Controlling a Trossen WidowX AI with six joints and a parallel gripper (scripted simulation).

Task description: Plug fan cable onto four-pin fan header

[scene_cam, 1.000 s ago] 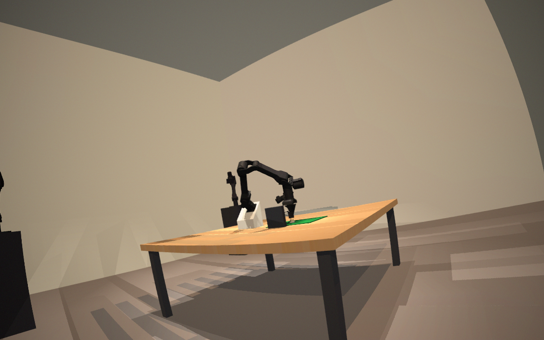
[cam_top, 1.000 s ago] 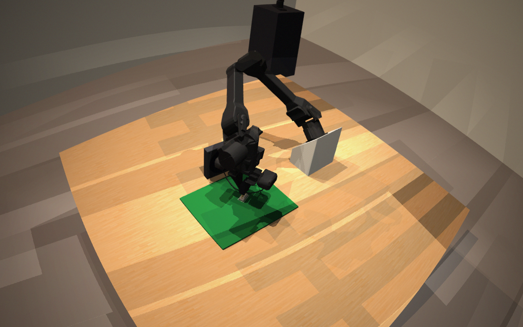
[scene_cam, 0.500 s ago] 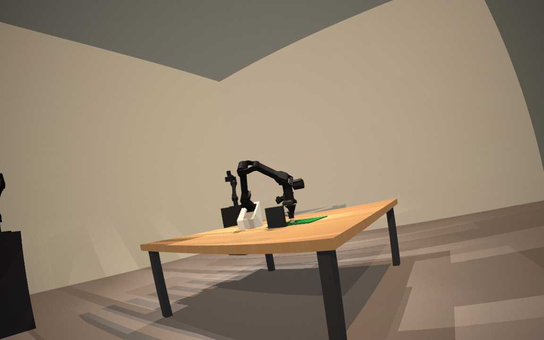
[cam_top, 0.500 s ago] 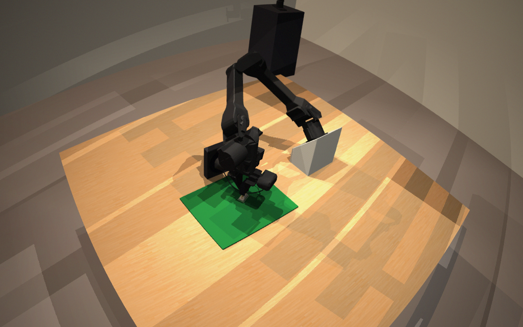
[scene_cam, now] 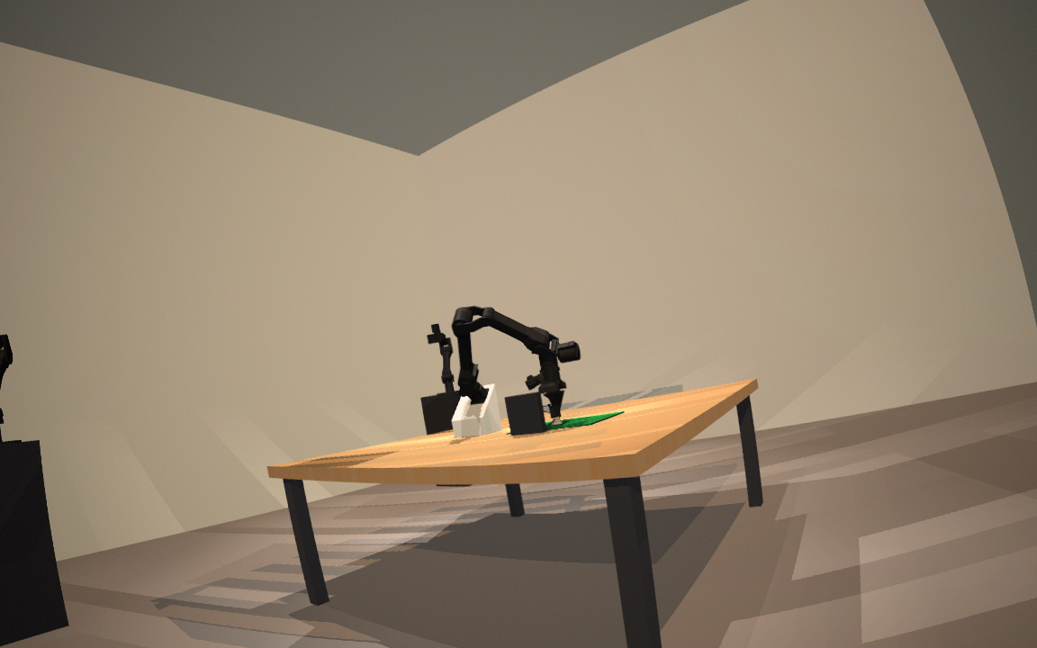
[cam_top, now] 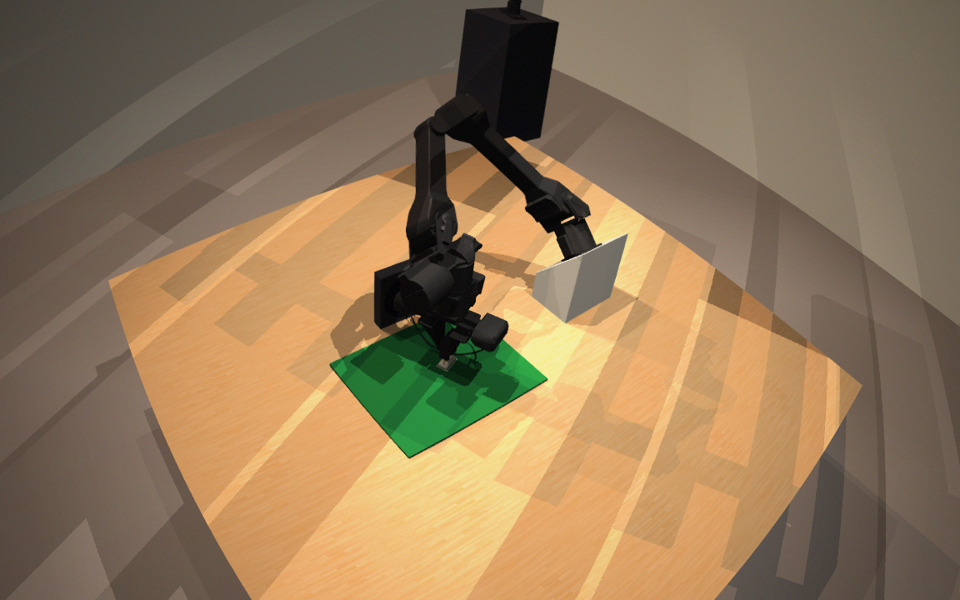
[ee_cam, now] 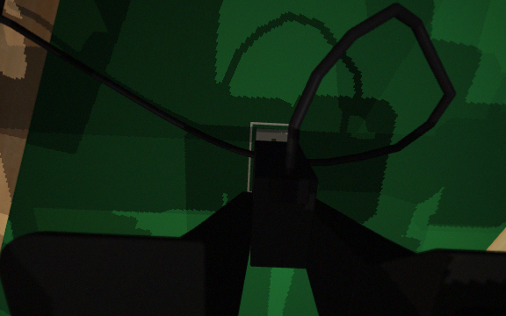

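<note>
My gripper [cam_top: 444, 353] [scene_cam: 556, 414] [ee_cam: 274, 204] is shut on the black plug [ee_cam: 281, 241] and points down over the green board [cam_top: 408, 432] [scene_cam: 604, 418] [ee_cam: 77, 175]. The pale fan header [cam_top: 446, 364] [ee_cam: 271, 134] sits under the plug, inside a thin white outline [ee_cam: 249, 168]. In the wrist view only a strip of the header shows past the plug's far end; its pins are hidden. I cannot tell how deep the plug sits. The black cable [ee_cam: 314, 75] loops up from the plug and runs off to the left. The dark fan [cam_top: 382, 302] [scene_cam: 526, 414] stands at the board's back edge.
A white angled block [cam_top: 580, 287] [scene_cam: 473, 418] stands around the arm's base, behind and right of the board in the top view. The wooden table [cam_top: 349, 522] [scene_cam: 457, 470] carries it all. A black pedestal [cam_top: 502, 74] stands behind the table.
</note>
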